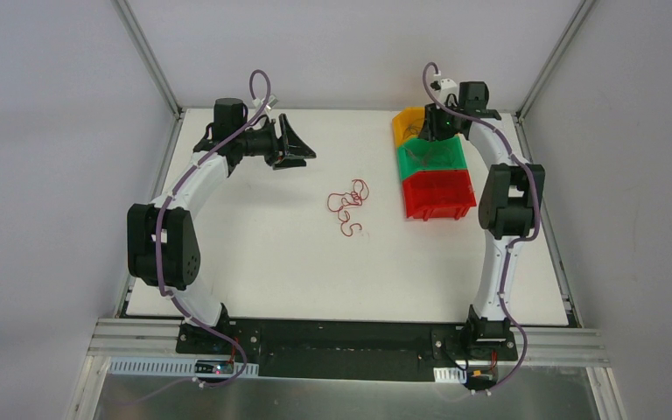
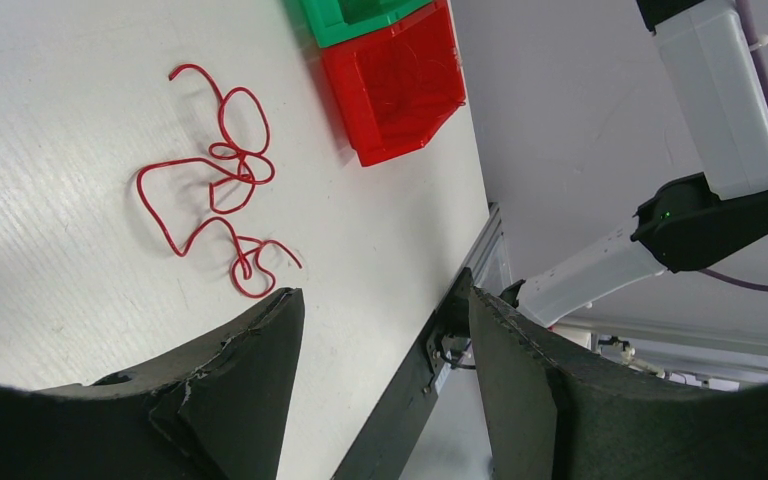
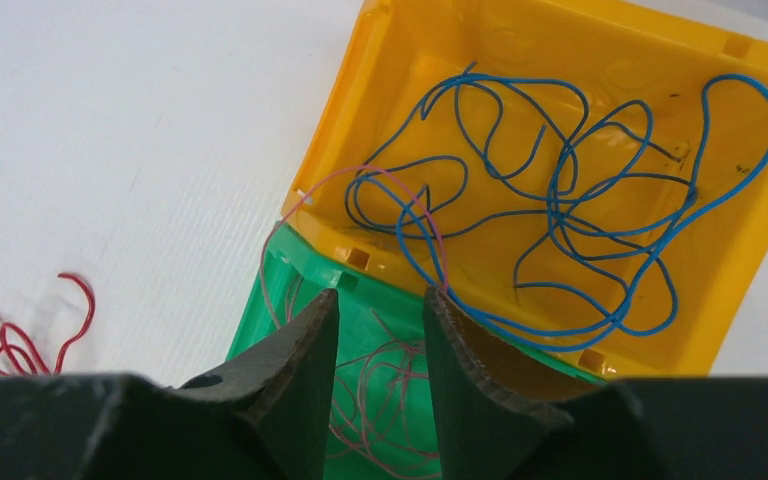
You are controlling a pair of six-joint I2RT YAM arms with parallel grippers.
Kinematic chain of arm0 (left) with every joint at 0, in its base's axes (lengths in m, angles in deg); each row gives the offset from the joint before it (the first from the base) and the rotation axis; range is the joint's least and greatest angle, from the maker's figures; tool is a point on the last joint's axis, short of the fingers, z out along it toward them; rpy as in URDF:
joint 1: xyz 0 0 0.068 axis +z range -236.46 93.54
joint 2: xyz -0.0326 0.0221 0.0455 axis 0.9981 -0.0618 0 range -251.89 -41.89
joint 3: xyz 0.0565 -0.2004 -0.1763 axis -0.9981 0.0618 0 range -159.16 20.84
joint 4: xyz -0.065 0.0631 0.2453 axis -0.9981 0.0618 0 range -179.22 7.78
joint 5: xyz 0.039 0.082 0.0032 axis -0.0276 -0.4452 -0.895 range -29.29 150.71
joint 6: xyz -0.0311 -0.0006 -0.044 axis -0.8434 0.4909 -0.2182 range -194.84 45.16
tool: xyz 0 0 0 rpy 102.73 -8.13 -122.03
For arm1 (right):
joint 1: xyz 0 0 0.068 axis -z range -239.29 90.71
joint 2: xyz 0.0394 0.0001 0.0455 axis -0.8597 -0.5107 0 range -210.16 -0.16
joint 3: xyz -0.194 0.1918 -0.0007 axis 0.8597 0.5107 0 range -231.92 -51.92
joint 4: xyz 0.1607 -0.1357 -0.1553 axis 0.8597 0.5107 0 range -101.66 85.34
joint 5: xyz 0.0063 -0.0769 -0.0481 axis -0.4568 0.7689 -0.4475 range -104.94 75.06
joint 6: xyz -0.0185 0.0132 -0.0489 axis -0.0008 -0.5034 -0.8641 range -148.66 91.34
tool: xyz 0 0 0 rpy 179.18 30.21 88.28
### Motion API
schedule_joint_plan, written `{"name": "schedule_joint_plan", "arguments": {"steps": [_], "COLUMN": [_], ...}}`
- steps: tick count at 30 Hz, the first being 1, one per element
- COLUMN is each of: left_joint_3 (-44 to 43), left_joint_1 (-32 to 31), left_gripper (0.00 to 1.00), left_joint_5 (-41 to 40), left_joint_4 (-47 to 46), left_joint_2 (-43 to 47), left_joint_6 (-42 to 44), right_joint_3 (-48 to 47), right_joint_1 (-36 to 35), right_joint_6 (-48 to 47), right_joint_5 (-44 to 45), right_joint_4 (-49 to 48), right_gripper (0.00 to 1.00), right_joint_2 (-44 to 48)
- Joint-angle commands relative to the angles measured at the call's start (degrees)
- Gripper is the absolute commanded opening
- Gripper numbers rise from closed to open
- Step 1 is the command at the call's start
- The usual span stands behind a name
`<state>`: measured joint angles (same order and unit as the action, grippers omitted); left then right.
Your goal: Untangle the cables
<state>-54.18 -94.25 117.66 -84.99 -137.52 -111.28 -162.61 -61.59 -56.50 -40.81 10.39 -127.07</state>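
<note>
A tangle of thin red cables lies on the white table, left of the bins; it also shows in the left wrist view. My left gripper hovers over the back left of the table, away from the tangle, open and empty. My right gripper hangs over the yellow and green bins, its jaws apart with nothing clamped. Blue cables fill the yellow bin. Thin pink cables lie in the green bin below the fingers, one looping over the yellow bin's edge.
Yellow, green and red bins stand in a row at the back right. The red bin sits near the table's right edge. Metal frame posts and grey walls ring the table. The right arm rises from beyond the table's front edge.
</note>
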Motion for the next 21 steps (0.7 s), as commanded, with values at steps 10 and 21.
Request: {"name": "schedule_joint_plan", "arguments": {"steps": [10,21], "left_joint_3": [1.1,1.4], "left_joint_1": [1.0,1.6], "left_gripper": [0.62,0.61], "left_joint_5": [1.4,1.5], "left_joint_4": [-0.3,-0.3], "left_joint_2": [0.4,0.7], "left_joint_6": [1.8,1.7], "right_joint_3": [-1.0,6.6], "right_joint_1": [-0.9,0.6], "right_joint_6": [6.6,8.2], "right_joint_5": [2.5,1.4], "right_joint_4": [-8.8,-11.9], "right_gripper": [0.39,0.34], "right_joint_2": [-0.7,6.9]}}
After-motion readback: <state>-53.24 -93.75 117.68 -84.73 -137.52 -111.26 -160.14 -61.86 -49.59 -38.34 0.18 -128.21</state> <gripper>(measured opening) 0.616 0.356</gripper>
